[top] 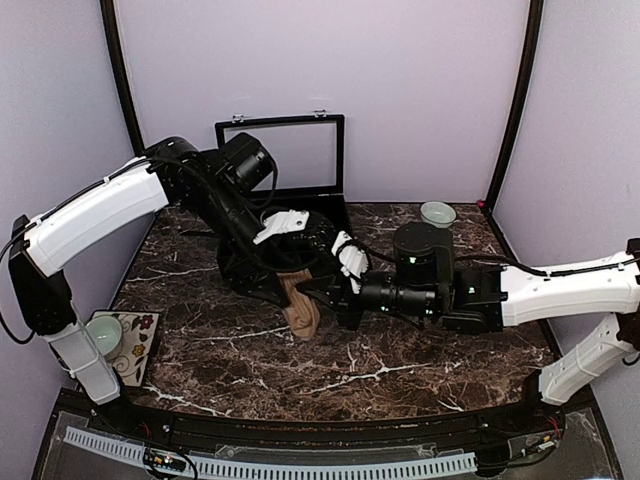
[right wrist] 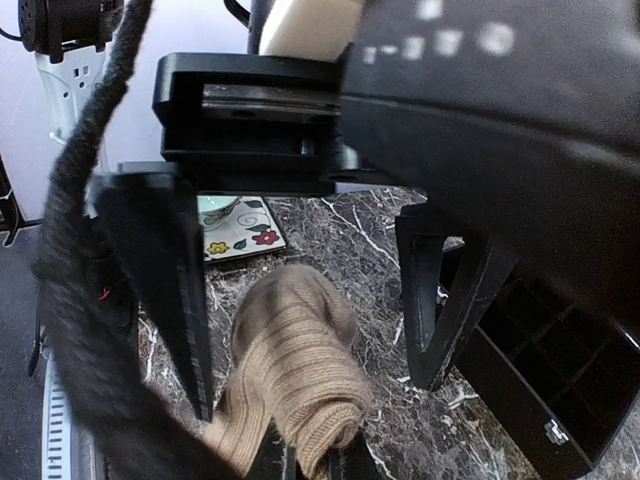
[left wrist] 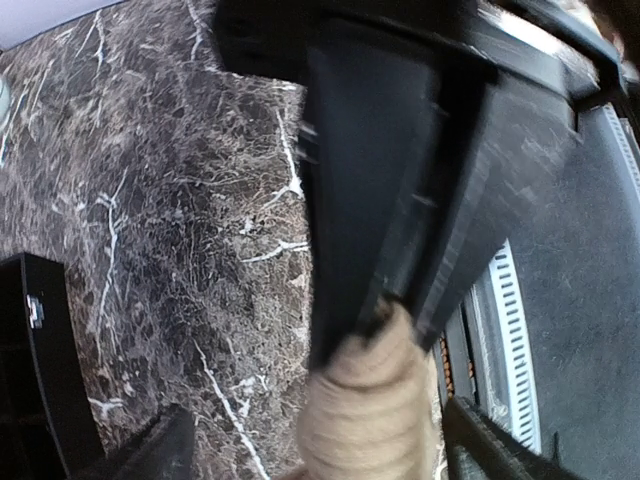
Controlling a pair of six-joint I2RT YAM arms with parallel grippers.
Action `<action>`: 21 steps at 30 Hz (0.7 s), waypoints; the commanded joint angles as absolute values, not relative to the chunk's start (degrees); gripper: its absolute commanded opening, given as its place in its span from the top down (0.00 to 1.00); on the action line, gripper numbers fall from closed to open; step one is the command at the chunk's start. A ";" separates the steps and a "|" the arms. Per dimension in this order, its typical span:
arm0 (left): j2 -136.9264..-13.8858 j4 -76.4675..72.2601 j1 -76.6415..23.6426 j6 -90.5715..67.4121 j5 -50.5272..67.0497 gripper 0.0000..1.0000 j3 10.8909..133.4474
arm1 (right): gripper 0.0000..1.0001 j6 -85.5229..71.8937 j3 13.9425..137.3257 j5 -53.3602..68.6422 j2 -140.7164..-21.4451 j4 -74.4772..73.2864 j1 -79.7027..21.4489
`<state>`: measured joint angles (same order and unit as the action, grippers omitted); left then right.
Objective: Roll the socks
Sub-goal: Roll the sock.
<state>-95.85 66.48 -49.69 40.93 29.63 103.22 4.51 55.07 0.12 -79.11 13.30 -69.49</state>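
A ribbed tan sock (top: 300, 308) is held partly rolled above the dark marble table (top: 400, 350), near the middle. My right gripper (top: 328, 300) comes in from the right and is shut on the rolled end; in the right wrist view its fingertips (right wrist: 290, 462) pinch the sock (right wrist: 300, 365) at the bottom edge. My left gripper (top: 283, 282) hangs over the sock from behind with its jaws wide open, one finger (right wrist: 165, 300) on each side and touching nothing. In the left wrist view the sock (left wrist: 370, 410) sits between those fingers (left wrist: 150, 450), under the right gripper's black body.
A black case with its glass lid raised (top: 283, 150) stands at the back, its compartments (right wrist: 540, 390) close to the left gripper. A small bowl (top: 437, 213) is at the back right. A cup on a floral coaster (top: 122, 335) sits at the front left.
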 commanded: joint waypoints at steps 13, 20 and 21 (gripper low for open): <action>-89.65 57.59 -49.61 42.32 19.19 0.56 94.91 | 1.00 -1.28 56.81 -1.48 -82.00 22.60 -71.73; -84.96 49.69 -52.68 45.90 9.34 0.69 89.92 | 1.00 -9.09 53.79 0.26 -84.68 28.81 -71.71; -84.68 48.54 -53.07 46.35 8.18 0.72 88.92 | 1.00 -10.08 53.20 0.67 -85.20 30.13 -71.68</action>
